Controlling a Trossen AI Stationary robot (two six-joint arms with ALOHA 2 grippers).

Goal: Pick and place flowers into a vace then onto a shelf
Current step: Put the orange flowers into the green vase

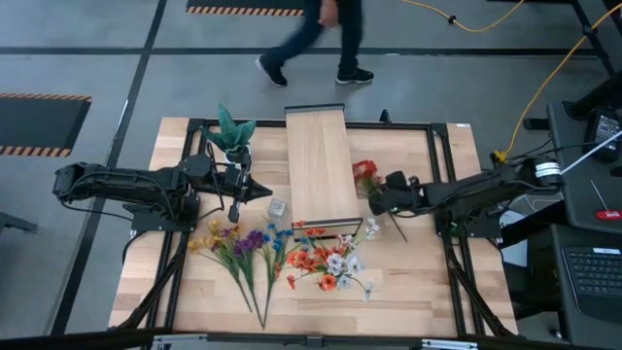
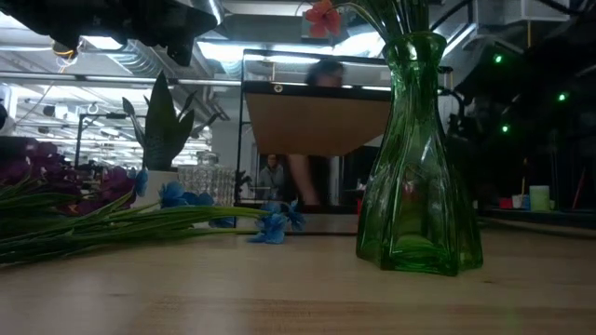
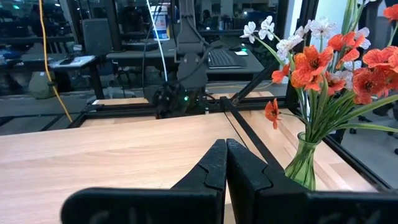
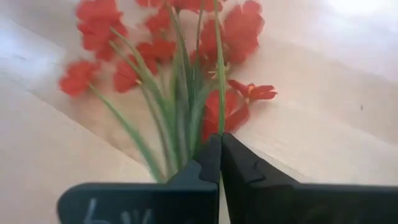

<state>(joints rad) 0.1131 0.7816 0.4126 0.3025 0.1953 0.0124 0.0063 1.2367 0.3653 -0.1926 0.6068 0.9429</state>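
Observation:
My right gripper (image 1: 373,197) (image 4: 219,146) is shut on a bunch of red-orange flowers (image 1: 363,173) (image 4: 186,37) just off the right edge of the pale wood shelf (image 1: 321,160) (image 2: 317,121). A green glass vase (image 2: 419,186) (image 3: 305,165) stands on the table near the shelf's near end, with red-orange and white flowers (image 1: 330,258) in it. Yellow, purple and blue bunches (image 1: 243,243) (image 2: 84,219) lie flat on the table. My left gripper (image 1: 264,192) (image 3: 225,155) is shut and holds nothing, left of the shelf. My right gripper pinches the red-orange bunch by its thin green stems (image 4: 186,134), between the two fingers, just below the blossoms. It comes from the table's right side. The blossoms point toward the shelf, and the stem ends (image 1: 401,236) trail back under the arm toward the near edge.
A spiky green plant in a white pot (image 1: 233,131) (image 2: 163,121) stands beside my left gripper. A small clear glass vase (image 1: 279,208) (image 2: 205,181) sits by the shelf's near left corner. A person (image 1: 321,39) walks past beyond the far edge.

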